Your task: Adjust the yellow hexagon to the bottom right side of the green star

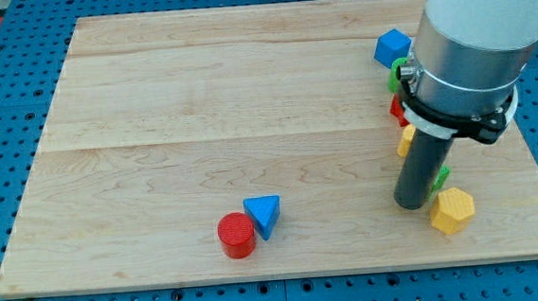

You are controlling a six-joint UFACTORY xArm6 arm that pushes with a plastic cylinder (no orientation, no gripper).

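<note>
The yellow hexagon (452, 211) lies near the view's bottom right of the wooden board (201, 127). The green star (440, 176) is mostly hidden behind the rod; only a small green edge shows just above and left of the hexagon. My tip (412, 202) rests on the board just left of the hexagon and beside the green star, very close to both.
A red cylinder (236, 235) and a blue triangular block (264, 213) touch near the bottom middle. A blue block (392, 46) sits in full view just left of the arm; a green block (397, 73), a red block (396, 110) and a yellow block (407, 140) sit partly hidden behind the arm at the right.
</note>
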